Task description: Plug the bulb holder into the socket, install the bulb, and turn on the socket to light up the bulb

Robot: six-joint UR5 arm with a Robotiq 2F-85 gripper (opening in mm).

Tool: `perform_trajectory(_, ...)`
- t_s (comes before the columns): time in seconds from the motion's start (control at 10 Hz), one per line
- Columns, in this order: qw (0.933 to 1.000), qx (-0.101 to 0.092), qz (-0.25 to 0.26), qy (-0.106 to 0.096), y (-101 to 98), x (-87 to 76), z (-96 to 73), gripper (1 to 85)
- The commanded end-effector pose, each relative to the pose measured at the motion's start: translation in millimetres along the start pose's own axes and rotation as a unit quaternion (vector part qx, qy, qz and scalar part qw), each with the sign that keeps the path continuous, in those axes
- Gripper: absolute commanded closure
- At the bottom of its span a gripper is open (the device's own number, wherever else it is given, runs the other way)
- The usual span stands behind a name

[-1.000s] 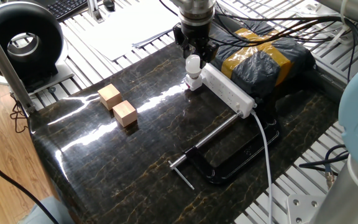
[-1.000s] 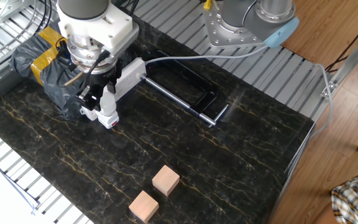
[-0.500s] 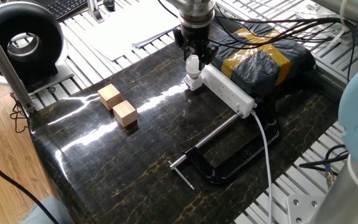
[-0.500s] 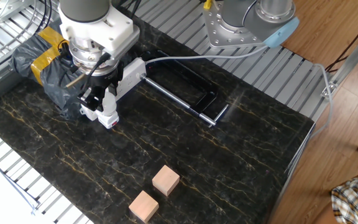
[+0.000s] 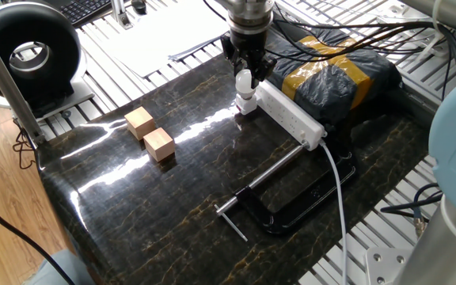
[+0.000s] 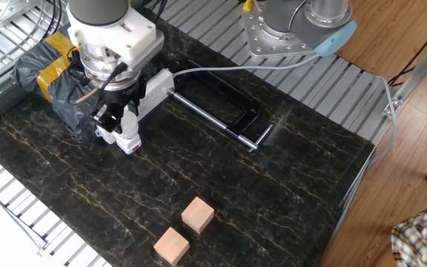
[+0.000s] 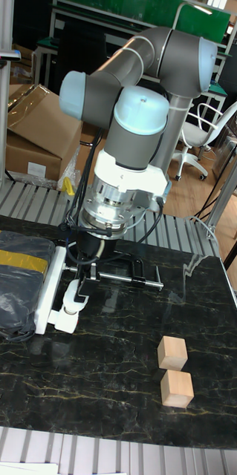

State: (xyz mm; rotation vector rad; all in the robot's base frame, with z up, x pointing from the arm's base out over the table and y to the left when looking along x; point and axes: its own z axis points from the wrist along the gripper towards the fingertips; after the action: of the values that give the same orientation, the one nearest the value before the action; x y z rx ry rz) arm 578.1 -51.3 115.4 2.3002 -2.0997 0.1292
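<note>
Bulb [image 5: 246, 79], small, white and round-topped, is sitting in the little white cube-shaped bulb holder [image 5: 246, 104], plugged into the end of the long white power strip socket [image 5: 291, 117]. Compared with a second ago, the two-finger gripper [image 5: 246, 73] is sitting at the same height over it, fingers closing around the bulb, probably seating or screwing it. Contact is hard to confirm. The switch is awaiting pressing.
</note>
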Motion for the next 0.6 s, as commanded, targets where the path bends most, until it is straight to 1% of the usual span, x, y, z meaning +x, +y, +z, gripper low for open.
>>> perform_trajectory(0.0,0.9995,0.002,0.029,-0.009,-2.1,-1.6,-1.9,49.7)
perform_trajectory(0.1,0.999,-0.001,0.043,-0.007,-0.7,-0.2,-1.7,54.7)
perform_trajectory(0.2,0.9981,-0.004,0.061,-0.004,0.7,1.4,-1.3,57.7)
perform_trajectory(0.4,0.9955,-0.004,0.095,0.004,-1.4,4.9,2.5,68.7)
perform_trajectory(0.5,0.9937,-0.005,0.112,0.004,-1.9,4.4,3.7,74.7)
